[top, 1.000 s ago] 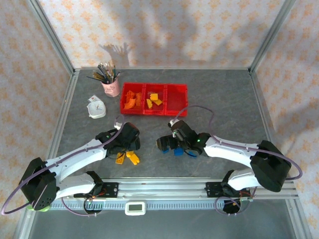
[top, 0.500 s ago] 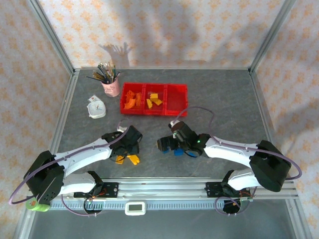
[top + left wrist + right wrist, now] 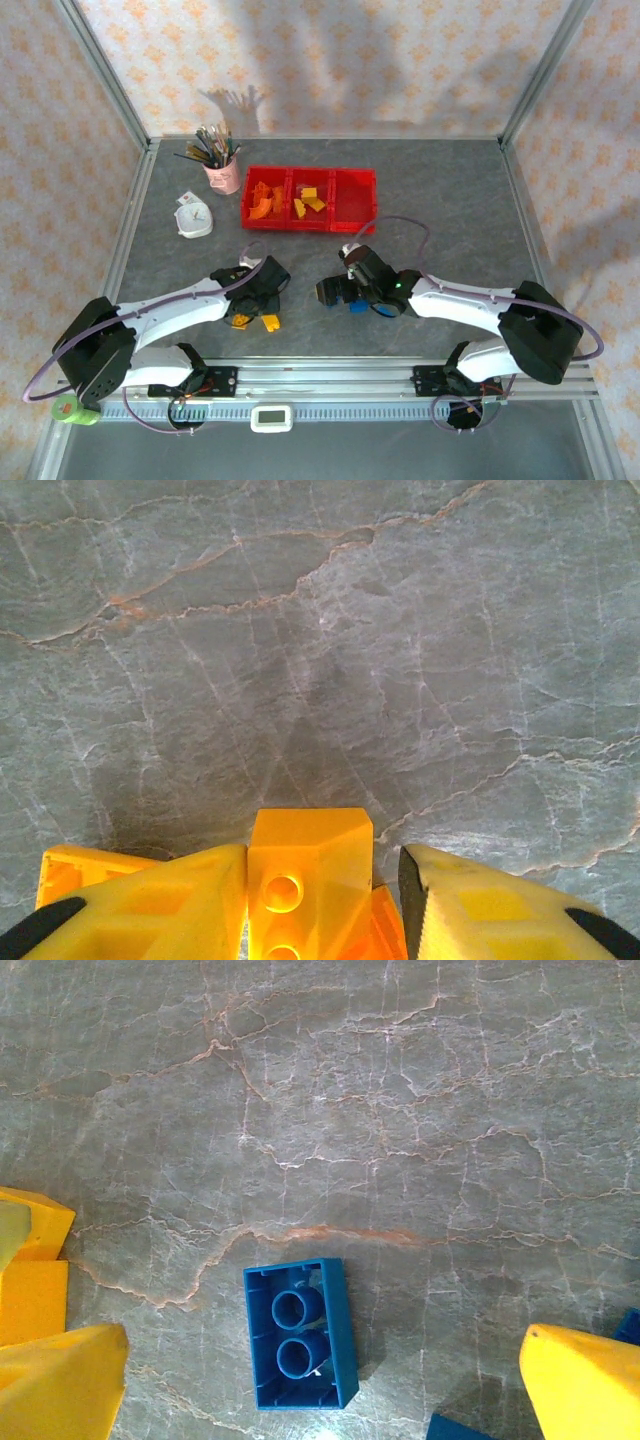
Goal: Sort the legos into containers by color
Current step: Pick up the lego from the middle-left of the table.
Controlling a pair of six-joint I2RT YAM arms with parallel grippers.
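A grey, marble-patterned desk (image 3: 450, 210) is seen from above, with two white robot arms reaching in from its near edge.

From the left wrist, the left jaws stand partly spread around a yellow brick (image 3: 308, 855) that lies on the desk with round studs or sockets facing the camera. One yellow finger (image 3: 150, 905) lies against the brick's side. The other finger (image 3: 480, 910) stands just beside the opposite side, with a narrow gap where an orange piece (image 3: 385, 930) shows. A second yellow brick (image 3: 65, 865) lies just outside the jaws, partly hidden behind the first finger.

From the right wrist, the right jaws are spread wide and hold nothing. A blue brick (image 3: 300, 1335) lies on the desk between them, underside up, showing two round tubes. It touches neither finger and sits nearer the one at the picture's left (image 3: 60, 1385). Another blue piece (image 3: 460, 1428) peeks in at the bottom edge, close to the opposite finger (image 3: 585, 1385).

In the overhead view, the red containers (image 3: 355, 195), three bins joined in a row, lie well beyond both pairs of jaws. The end compartment on the left arm's side holds orange pieces (image 3: 262, 200), and the middle one holds yellow pieces (image 3: 310, 200). A pink cup of brushes (image 3: 222, 175) and a small white round object (image 3: 192, 215) stand beyond the left jaws, beside the bins.
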